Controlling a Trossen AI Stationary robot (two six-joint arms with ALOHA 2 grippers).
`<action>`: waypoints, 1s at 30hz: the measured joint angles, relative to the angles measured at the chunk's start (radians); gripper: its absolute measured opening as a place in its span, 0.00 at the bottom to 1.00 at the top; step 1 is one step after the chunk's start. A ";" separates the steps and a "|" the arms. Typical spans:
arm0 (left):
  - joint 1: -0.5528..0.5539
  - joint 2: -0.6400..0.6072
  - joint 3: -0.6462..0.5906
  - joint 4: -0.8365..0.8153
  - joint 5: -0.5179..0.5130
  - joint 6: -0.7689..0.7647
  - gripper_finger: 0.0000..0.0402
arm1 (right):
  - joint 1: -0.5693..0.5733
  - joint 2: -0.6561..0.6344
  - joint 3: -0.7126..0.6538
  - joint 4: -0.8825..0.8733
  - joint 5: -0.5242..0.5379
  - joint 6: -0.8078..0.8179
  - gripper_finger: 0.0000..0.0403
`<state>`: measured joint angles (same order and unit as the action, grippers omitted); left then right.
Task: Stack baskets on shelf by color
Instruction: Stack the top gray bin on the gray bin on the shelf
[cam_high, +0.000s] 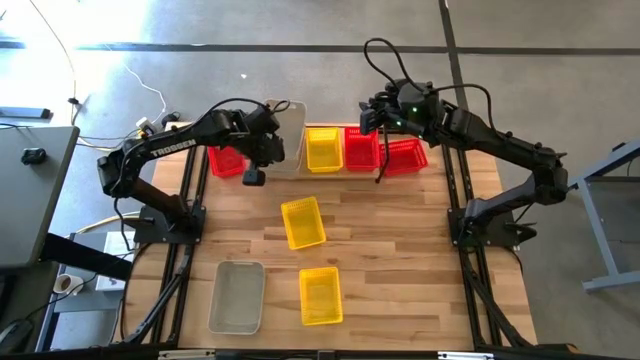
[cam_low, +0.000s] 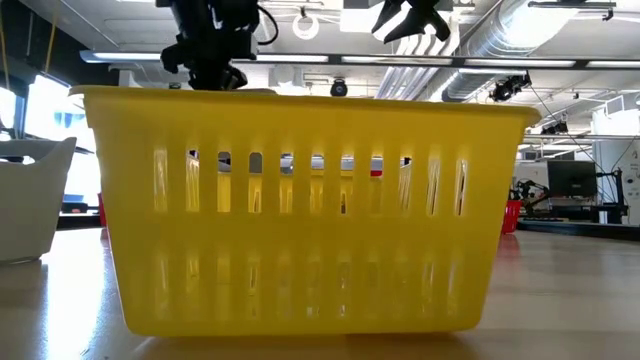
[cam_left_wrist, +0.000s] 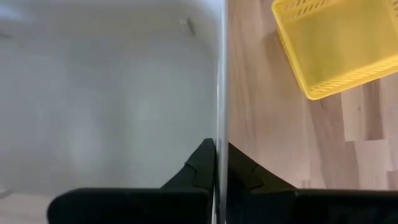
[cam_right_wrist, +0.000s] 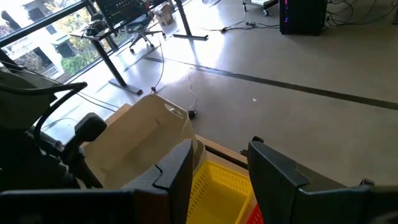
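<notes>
A grey basket (cam_high: 287, 133) hangs tilted at the far edge of the desk (cam_high: 400, 260), at the left end of the shelf row, with the left end effector (cam_left_wrist: 221, 168) pinching its thin wall between pressed fingers. The left wrist view shows that pale wall running between the two dark fingers, with the basket's inside filling one side and wood with a yellow basket on the other.

Just beside it in the row sits a yellow basket (cam_high: 322, 149), then a red basket (cam_high: 361, 148), then another red one (cam_high: 404, 155) lying askew. A third red basket (cam_high: 227, 160) shows on the other side, under the left arm.

The right end effector (cam_right_wrist: 219, 177) hovers above the row, over the yellow and red baskets, its fingers spread and holding nothing.

Nearer the middle of the desk a yellow basket (cam_high: 303, 221) lies at an angle. At the near edge another yellow basket (cam_high: 320, 295) stands beside a second grey basket (cam_high: 236, 296); the low view is almost filled by that near yellow basket.
</notes>
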<state>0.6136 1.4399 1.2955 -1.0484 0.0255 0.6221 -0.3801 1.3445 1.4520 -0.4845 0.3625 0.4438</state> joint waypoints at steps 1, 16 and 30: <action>0.002 0.000 -0.008 0.005 -0.002 0.000 0.00 | 0.000 0.000 0.000 0.000 0.000 0.000 0.34; 0.002 0.110 -0.015 0.015 -0.040 -0.048 0.00 | 0.000 0.000 0.000 -0.001 0.000 0.000 0.34; 0.008 0.122 -0.014 0.070 -0.062 -0.088 0.01 | 0.000 0.000 0.000 -0.004 -0.004 -0.008 0.34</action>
<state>0.6216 1.5623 1.2811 -0.9787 -0.0362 0.5343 -0.3801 1.3445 1.4521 -0.4888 0.3586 0.4358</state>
